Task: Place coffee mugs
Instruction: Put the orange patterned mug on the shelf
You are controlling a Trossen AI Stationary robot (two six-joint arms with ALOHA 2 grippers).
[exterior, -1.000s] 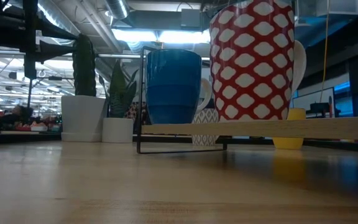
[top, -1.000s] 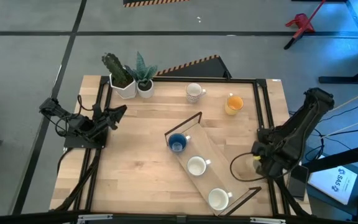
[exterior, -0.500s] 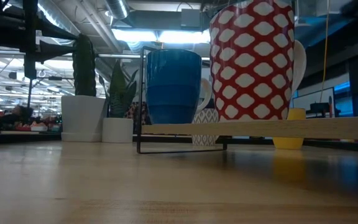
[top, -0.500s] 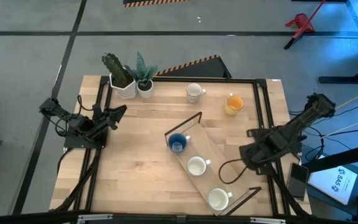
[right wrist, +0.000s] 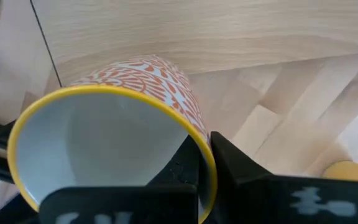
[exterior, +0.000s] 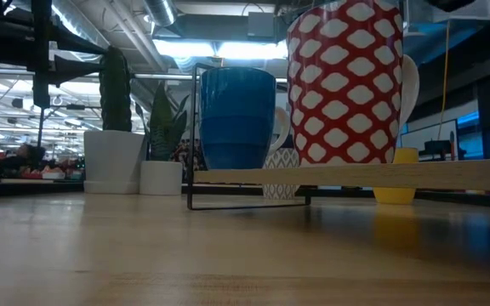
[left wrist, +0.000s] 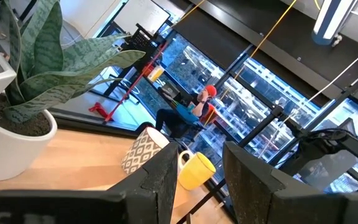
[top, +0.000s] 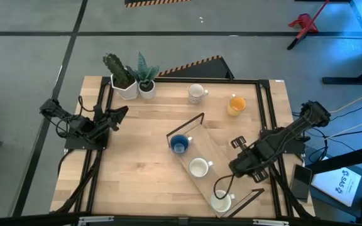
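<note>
My right gripper (top: 232, 169) reaches in from the table's right edge over the near end of a slanting wooden rack (top: 215, 154). It is shut on a mug with a yellow rim and an orange pattern (right wrist: 145, 78); the arm hides that mug in the high view. On the rack stand a blue mug (top: 179, 144) and two white-lined mugs (top: 198, 167) (top: 220, 201). A patterned cream mug (top: 197, 93) and an orange mug (top: 235, 105) stand on the table farther back. My left gripper (top: 119, 113) waits open at the left edge. My right gripper pinches the mug's wall at the yellow rim (right wrist: 205, 149), with one finger (right wrist: 182, 171) inside the mouth and the other finger (right wrist: 232, 165) outside. The mug is tilted, its mouth turned toward the wrist. Whether its underside touches the wood cannot be seen.
Two white pots with green plants (top: 131, 85) stand at the far left corner. A black frame (top: 266, 119) runs along the table's sides. In the low view the blue mug (exterior: 236, 119) and a red-and-white mug (exterior: 347, 81) stand on the rack board (exterior: 356, 176).
The right arm has stretched out from the table's right edge and carried its gripper left and upward, to the rack's near end. The mugs on the rack and on the table have stayed in place.
</note>
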